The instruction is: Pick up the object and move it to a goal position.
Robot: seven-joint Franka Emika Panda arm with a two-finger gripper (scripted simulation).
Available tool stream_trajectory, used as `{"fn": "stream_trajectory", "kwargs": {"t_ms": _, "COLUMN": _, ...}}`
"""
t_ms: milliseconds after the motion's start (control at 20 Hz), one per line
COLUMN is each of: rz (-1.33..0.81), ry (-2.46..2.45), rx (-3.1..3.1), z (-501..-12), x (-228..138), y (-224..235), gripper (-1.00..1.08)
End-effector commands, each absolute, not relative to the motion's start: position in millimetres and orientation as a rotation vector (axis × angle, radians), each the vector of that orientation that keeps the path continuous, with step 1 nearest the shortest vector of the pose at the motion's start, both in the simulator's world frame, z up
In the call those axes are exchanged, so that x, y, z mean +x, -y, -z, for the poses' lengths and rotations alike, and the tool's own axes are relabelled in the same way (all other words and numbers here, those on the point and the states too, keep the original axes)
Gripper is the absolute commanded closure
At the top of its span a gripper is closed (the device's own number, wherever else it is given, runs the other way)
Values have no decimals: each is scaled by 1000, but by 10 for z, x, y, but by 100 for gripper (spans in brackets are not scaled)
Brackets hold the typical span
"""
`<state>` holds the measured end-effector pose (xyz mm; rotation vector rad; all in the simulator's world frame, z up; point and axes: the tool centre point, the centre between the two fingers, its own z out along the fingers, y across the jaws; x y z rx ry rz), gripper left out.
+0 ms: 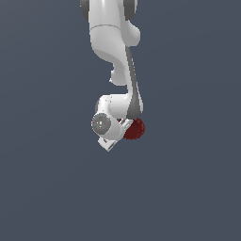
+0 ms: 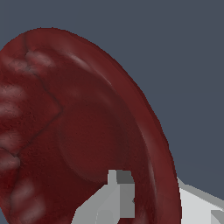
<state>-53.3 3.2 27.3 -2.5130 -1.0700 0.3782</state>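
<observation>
The object is a small dark red bowl with a rim, seen in the exterior view just to the right of the white wrist. In the wrist view the object fills most of the picture, its hollow facing the camera. My gripper straddles the rim: one grey finger sits inside the hollow and the other white finger lies outside the wall. The jaws are shut on the rim. In the exterior view the gripper is mostly hidden under the hand.
The white arm reaches in from the top of the exterior view. A plain dark grey-blue surface surrounds everything. No goal marker shows.
</observation>
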Motion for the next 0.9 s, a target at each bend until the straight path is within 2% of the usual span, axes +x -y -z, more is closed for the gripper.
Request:
{"fn": "stream_trajectory", "kwargs": {"t_ms": 0, "rz": -345, "ry": 1090, "rx": -2514, "z": -252, "x": -494, "y": -34, "gripper": 108}}
{"fn": "stream_trajectory", "kwargs": {"t_ms": 400, "rz": -162, "ry": 1195, "rx": -2514, "z": -190, "x": -273, "y": -53, "gripper": 108}}
{"fn": "stream_trajectory", "kwargs": {"t_ms": 850, "rz": 153, "ry": 1359, "rx": -2484, "z": -159, "x": 107, "y": -112, "gripper": 108}}
